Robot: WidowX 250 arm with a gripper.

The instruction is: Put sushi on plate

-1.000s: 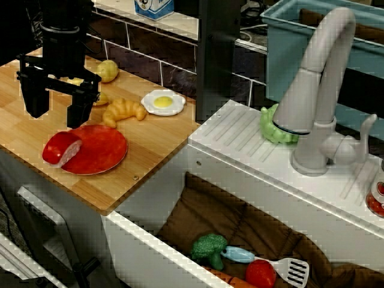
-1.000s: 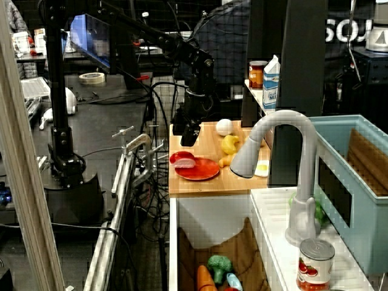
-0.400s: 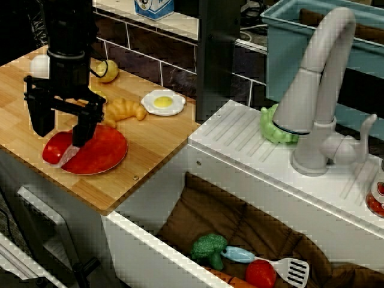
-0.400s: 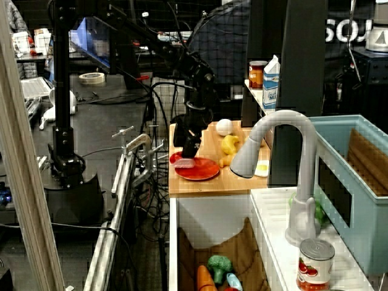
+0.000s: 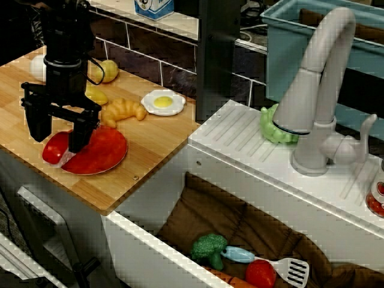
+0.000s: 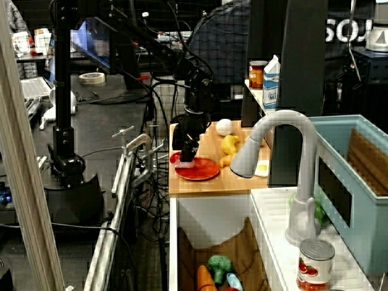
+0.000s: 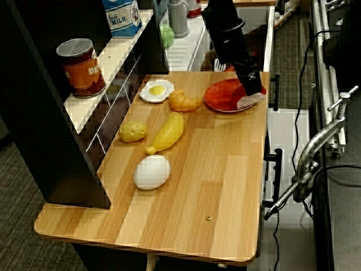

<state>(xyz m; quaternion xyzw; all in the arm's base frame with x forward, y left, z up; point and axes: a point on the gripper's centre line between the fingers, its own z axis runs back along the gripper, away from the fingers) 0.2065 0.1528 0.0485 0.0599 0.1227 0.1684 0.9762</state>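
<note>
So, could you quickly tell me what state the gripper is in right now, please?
Gripper: open, fingers straddling the sushi at the red plate's edge, not gripping it.

We saw a light wooden countertop (image 7: 186, 192) carrying a red plate (image 7: 221, 97), a fried egg (image 7: 157, 90), a croissant (image 7: 185, 101), a banana (image 7: 167, 132), a potato (image 7: 132, 130) and a white egg (image 7: 152, 171).
</note>
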